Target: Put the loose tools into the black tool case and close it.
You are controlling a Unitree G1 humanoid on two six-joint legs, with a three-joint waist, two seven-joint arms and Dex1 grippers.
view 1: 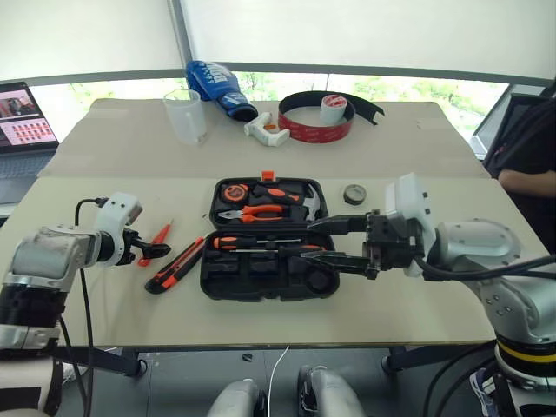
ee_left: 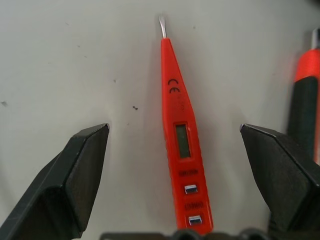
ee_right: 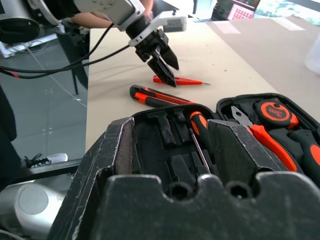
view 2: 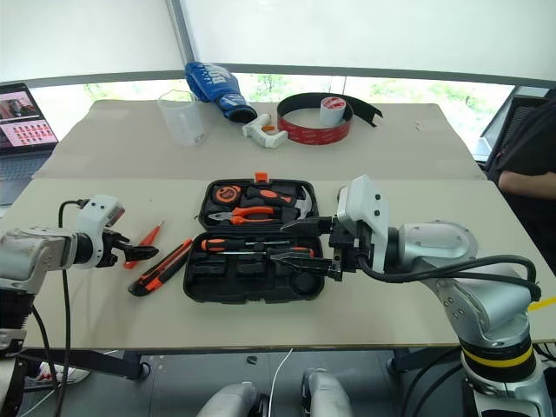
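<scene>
The black tool case [view 1: 228,280] lies open mid-table. Two long screwdrivers [view 1: 261,246] with orange-black handles rest in its near half; pliers, a hammer and a tape measure fill the far half. My right gripper [view 1: 314,243] hovers open over the case's right side, holding nothing. To the left of the case lie the black-orange utility knife [view 1: 174,265] and the small all-orange screwdriver [view 1: 156,241]. My left gripper [ee_left: 174,127] is open and pointed down at it, a finger on either side of its body [ee_left: 181,145], apart from it. A small dark tape roll [view 1: 354,194] sits right of the case.
At the back stand a clear plastic cup [view 1: 186,115], a blue bag [view 1: 217,87], a white holder [view 1: 265,130] and a big red-black tape band [view 1: 317,129] with a pale tape roll [view 1: 334,109]. A laptop [view 1: 22,130] is far left. A person's arm [view 1: 526,178] shows at the right.
</scene>
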